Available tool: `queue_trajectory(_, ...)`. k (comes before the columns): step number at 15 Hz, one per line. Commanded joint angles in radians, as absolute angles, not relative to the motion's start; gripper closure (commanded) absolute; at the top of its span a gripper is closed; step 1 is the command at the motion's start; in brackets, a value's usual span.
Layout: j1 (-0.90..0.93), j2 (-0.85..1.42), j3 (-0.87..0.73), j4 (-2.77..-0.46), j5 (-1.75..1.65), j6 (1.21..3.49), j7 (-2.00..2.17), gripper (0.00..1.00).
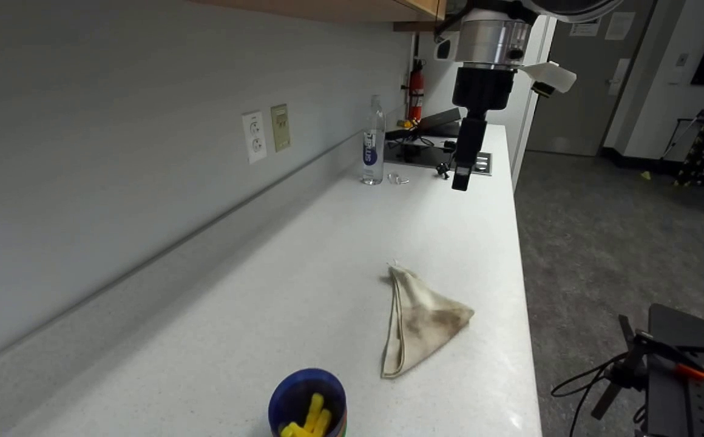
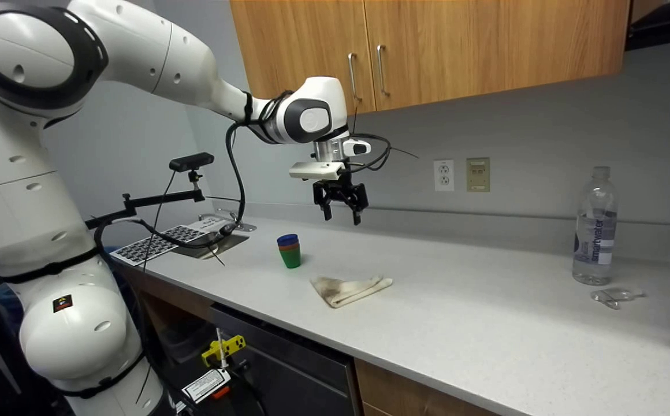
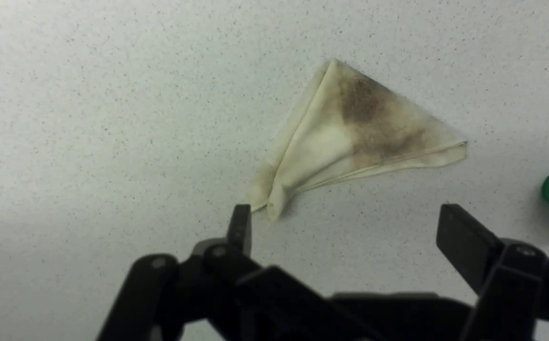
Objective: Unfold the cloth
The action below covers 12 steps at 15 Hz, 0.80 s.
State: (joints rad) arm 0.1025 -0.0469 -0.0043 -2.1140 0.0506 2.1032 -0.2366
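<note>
Your cloth (image 3: 357, 135) lies on the counter (image 1: 255, 315), folded into a rough triangle, near the cups (image 2: 290, 252) but not touching them; the gripper (image 2: 342, 216) hangs well above it, its fingers (image 3: 468, 246) apart with nothing between them. Expect the cloth to be light and limp, sagging wherever you don't support it; it shouldn't be fragile, so you can pinch firmly. It looks matte, so slipping is probably less of a worry than catching too much: the layers lie close, and a deep grab would likely lift the whole bundle. Your best hold, I'd judge, is the gathered corner (image 3: 277, 200) nearest the fingers in the wrist view, where the upper layer puckers and another hem shows beside it. Nip just that top tip, then draw it low and slowly toward what looks like the folded side, by the stain (image 3: 367, 106). How the layers underneath run is hidden, so watch whether they drag along.
</note>
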Motion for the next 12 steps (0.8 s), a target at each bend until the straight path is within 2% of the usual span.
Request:
queue_trajectory(1,0.084,-0.047,0.014,-2.112,0.051,2.101,-0.237,0.0)
queue_trajectory(12,0.101,0.053,0.065,-2.071,0.037,2.154,-0.196,0.0)
